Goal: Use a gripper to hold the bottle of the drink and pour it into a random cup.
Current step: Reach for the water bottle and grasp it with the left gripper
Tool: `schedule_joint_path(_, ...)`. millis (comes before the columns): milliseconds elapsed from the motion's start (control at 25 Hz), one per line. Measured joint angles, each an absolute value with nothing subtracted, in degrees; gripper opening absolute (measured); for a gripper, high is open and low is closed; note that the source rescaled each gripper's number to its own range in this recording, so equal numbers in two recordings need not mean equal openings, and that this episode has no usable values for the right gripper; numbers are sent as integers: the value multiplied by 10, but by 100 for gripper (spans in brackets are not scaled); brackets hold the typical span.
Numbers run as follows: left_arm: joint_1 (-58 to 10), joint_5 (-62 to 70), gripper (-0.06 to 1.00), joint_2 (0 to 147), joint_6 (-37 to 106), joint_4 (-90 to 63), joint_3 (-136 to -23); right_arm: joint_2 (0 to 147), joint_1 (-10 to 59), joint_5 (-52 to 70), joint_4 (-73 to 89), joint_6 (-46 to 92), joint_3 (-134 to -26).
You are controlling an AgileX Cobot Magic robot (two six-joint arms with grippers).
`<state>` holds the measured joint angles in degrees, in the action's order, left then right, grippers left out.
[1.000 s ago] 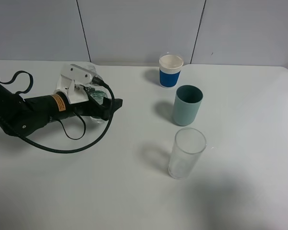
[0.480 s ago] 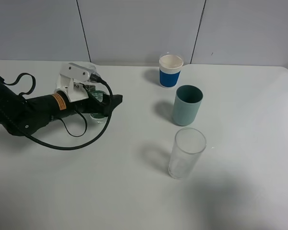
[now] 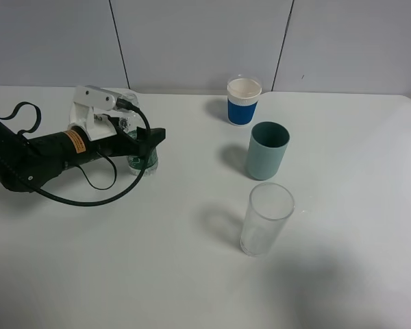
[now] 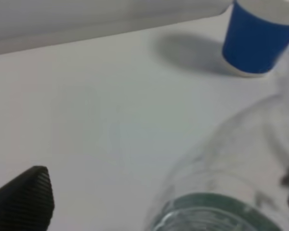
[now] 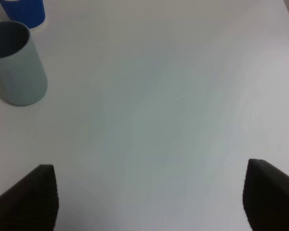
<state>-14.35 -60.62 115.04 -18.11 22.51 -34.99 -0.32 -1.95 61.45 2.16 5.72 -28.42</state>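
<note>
— Left gripper (image 3: 142, 137) reaches in low over the white table (image 3: 192, 274), with its jaws on either side of the bottle of the drink (image 3: 142, 159). The bottle stands upright, well apart from the grey-teal cup (image 3: 267, 151), on the left arm's side of it.

— Is it clamped on the bottle?

— Not by the look of it. In the left wrist view, one black fingertip (image 4: 24, 199) has bare table between it and the bottle's clear wall. The other finger is out of sight. I judge the jaws are apart around the bottle, not pressing it.

— And the right gripper (image 5: 156, 202)?

— Its jaws are spread wide over bare table near the cup, with nothing between them. It plays no part for now.

— So how far along are we?

— Early, I'd say. The approach looks done, since the bottle sits inside the grasp. Closing, lifting, carrying across to the cup and tipping the capless neck over its rim all remain. The cup shows only its dark teal inside, and I can't tell whether any liquid is in it.

— What else stands by the cup?

— A white cup with a blue band (image 3: 244, 101) is just behind it, and a clear glass (image 3: 266, 219) is just in front. Either could be clipped on the way in.
</note>
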Motion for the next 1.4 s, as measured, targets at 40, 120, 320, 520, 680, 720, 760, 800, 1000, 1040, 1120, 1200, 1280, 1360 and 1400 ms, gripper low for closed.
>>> schedule_joint_path(40, -141, -608, 100, 1150, -181, 226, -347, -3, -19, 614, 22, 57, -284)
schedule_joint_path(120, -138, -611, 100, 1150, -181, 227, -339, -3, -19, 614, 22, 57, -284)
schedule_joint_path(320, -137, -616, 100, 1150, -180, 230, -331, -3, -19, 614, 22, 57, -284)
schedule_joint_path(520, -137, -621, 100, 1150, -180, 244, -331, -3, -19, 614, 22, 57, -284)
schedule_joint_path(680, -137, -621, 100, 1150, -180, 250, -331, -3, -19, 614, 22, 57, -284)
schedule_joint_path(720, -137, -621, 100, 1150, -180, 250, -331, -3, -19, 614, 22, 57, -284)
schedule_joint_path(760, -137, -621, 100, 1150, -180, 250, -331, -3, -19, 614, 22, 57, -284)
schedule_joint_path(800, -137, -622, 100, 1150, -180, 251, -331, -3, -19, 614, 22, 57, -284)
schedule_joint_path(1000, -137, -623, 100, 1150, -180, 262, -331, -3, -19, 614, 22, 57, -284)
schedule_joint_path(1040, -137, -624, 100, 1150, -180, 267, -331, -3, -19, 614, 22, 57, -284)
schedule_joint_path(1120, -137, -625, 100, 1150, -181, 276, -331, -3, -19, 614, 22, 57, -284)
schedule_joint_path(1200, -137, -626, 100, 1150, -181, 282, -331, -3, -19, 614, 22, 57, -284)
schedule_joint_path(1280, -137, -627, 100, 1153, -181, 284, -331, -3, -19, 614, 22, 57, -284)
schedule_joint_path(1360, -137, -628, 100, 1162, -181, 289, -331, -3, -19, 614, 22, 57, -284)
schedule_joint_path(1400, -137, -629, 100, 1167, -181, 291, -331, -3, -19, 614, 22, 57, -284)
